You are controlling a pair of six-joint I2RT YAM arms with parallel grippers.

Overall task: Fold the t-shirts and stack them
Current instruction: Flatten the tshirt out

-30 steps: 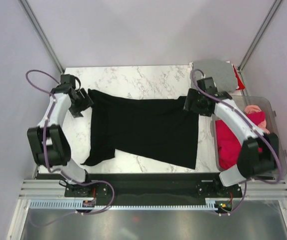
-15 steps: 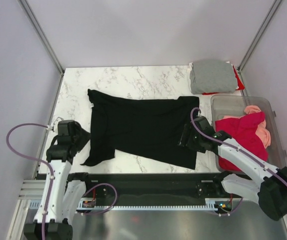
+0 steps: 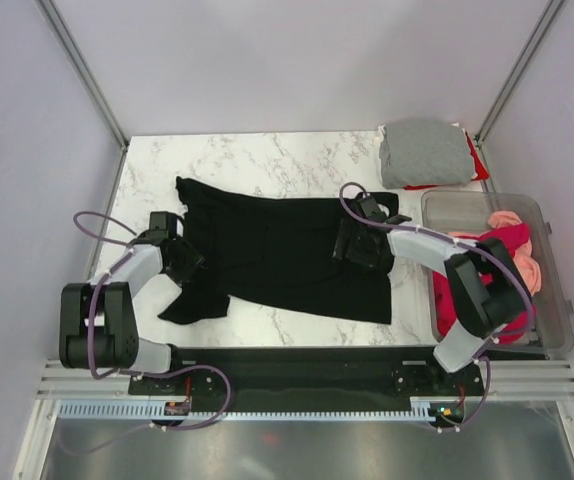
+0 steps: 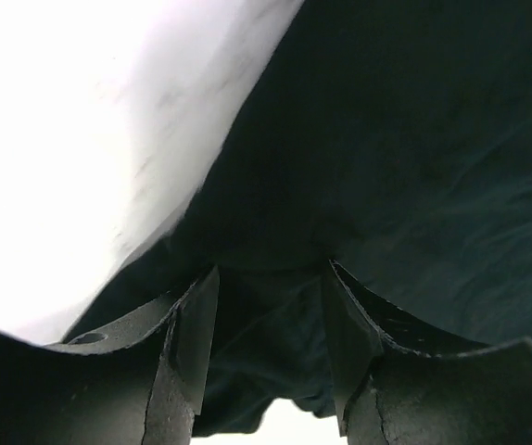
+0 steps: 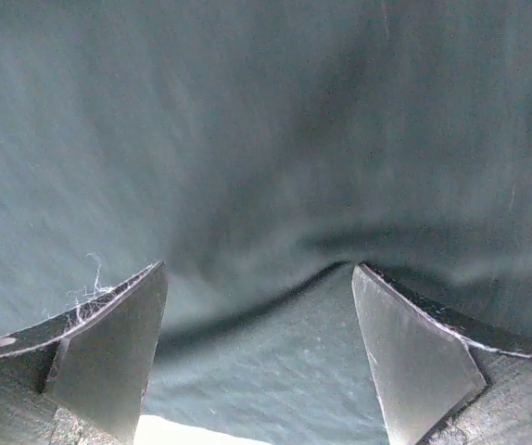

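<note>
A large black t-shirt [image 3: 287, 250] lies spread flat on the marble table [image 3: 267, 155]. My left gripper [image 3: 189, 262] sits low at the shirt's left edge, just above the sleeve. In the left wrist view it [image 4: 271, 278] stands partly open with black cloth [image 4: 396, 139] bunched between the fingers. My right gripper [image 3: 349, 245] rests on the shirt's right part. Its wrist view shows the gripper [image 5: 259, 273] wide open, fingertips on the cloth [image 5: 247, 120], a shallow fold between them. A folded grey t-shirt [image 3: 427, 152] lies at the back right corner.
A clear plastic tub [image 3: 462, 212] at the right edge holds a crimson shirt [image 3: 512, 243] and a salmon-pink one [image 3: 529, 272]. A strip of red cloth [image 3: 475, 160] shows beside the grey shirt. Slanted frame posts stand at both back corners.
Both arms swung in onto the black shirt: the left to its left edge, the right to the right part. The left jaws have narrowed.
</note>
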